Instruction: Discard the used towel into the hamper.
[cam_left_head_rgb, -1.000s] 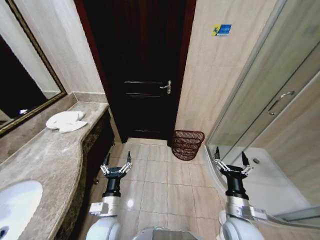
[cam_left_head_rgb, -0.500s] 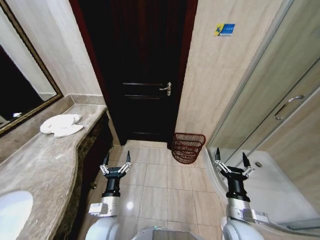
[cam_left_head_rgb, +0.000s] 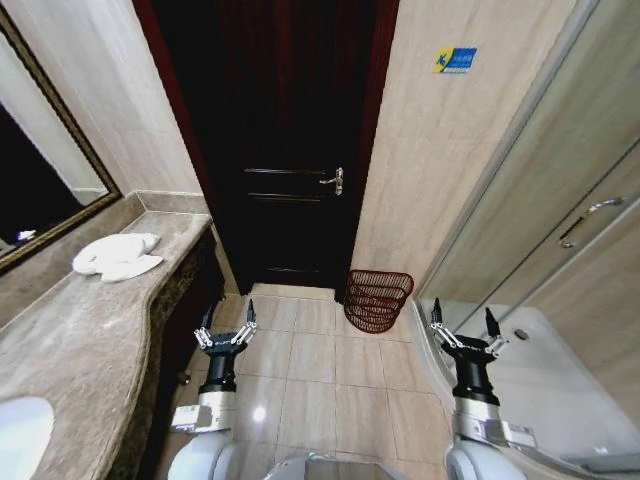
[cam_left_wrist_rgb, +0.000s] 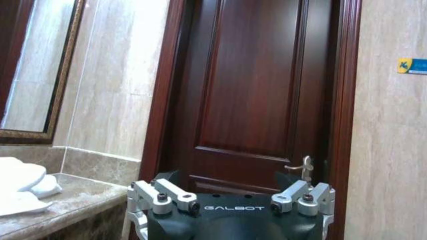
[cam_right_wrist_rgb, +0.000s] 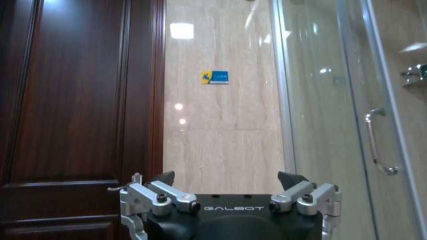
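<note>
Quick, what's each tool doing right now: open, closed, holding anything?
Left tool: open, empty, held over the floor beside the counter.
Right tool: open, empty, held by the shower glass.

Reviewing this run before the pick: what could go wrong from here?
1. The crumpled white towel lies far back on the beige marble counter, near the wall; the left gripper, jaws open, is below the counter edge, so the reach may be awkward.
2. The dark reddish-brown woven hamper is small and sits in the corner between wall and glass shower door; a drop could miss.
</note>
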